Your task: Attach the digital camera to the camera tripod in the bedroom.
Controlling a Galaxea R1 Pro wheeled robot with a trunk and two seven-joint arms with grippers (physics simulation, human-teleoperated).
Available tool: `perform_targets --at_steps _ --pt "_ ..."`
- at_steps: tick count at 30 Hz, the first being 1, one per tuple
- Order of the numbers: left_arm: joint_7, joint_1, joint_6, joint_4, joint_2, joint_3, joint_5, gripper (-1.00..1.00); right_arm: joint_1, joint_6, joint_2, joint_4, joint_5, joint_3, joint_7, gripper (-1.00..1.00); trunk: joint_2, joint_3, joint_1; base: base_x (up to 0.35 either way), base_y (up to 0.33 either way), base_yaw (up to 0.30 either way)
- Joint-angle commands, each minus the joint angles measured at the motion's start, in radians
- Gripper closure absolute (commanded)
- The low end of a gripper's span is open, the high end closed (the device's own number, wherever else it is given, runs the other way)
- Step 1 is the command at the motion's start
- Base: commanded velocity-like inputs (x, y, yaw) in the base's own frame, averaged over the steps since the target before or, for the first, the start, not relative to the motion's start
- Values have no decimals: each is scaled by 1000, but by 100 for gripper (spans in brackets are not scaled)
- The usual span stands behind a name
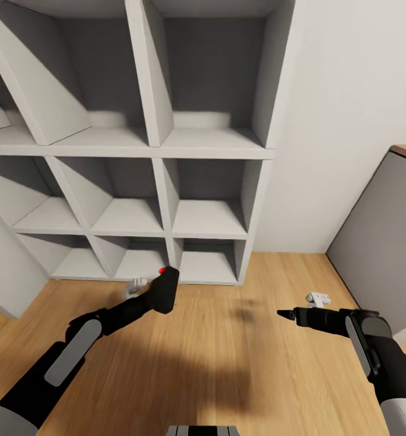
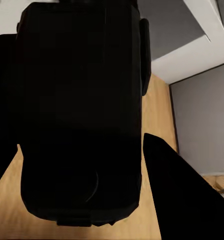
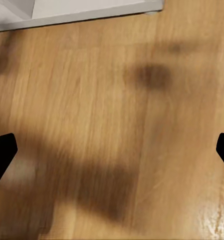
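The digital camera [image 1: 166, 288], a small black box with a red dot on its upper corner, hangs above the wood floor in front of the shelves. My left gripper [image 1: 157, 298] is shut on it. In the left wrist view the camera's dark body [image 2: 81, 115] sits close up, with one black finger [image 2: 184, 197] beside it. My right gripper [image 1: 282, 313] hovers over the floor at the right, pointing left. Its two fingertips stand far apart in the right wrist view [image 3: 112, 150], with nothing between them. The camera tripod is out of view.
White cube shelves [image 1: 160, 145] stand straight ahead on the light wood plank floor [image 1: 227, 363]. A white wall [image 1: 348, 121] runs to their right. A grey panel [image 1: 378, 242] with a wooden top edge rises at the far right.
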Motion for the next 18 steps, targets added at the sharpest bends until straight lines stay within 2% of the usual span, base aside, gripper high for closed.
perform_targets --at_steps 1,2,3,6,18 --pt "18 -1 3 -1 -2 -1 5 100 -1 6 0 -1 2 -1 5 -100 0 3 -1 0 0 0" --pt "61 -1 4 -1 -11 -1 5 100 -1 6 1 -2 5 -1 5 -100 0 7 -1 0 0 0" --pt "79 -1 4 -1 -18 0 4 100 -1 6 2 -2 6 0 5 -100 0 11 -2 0 0 0" --pt "100 -1 4 -2 -29 0 4 100 -1 6 3 -2 8 0 4 -100 1 23 -3 0 0 0" --pt "113 -1 6 -2 -37 0 4 100 -1 6 4 0 9 0 4 -100 4 69 -8 0 0 0"
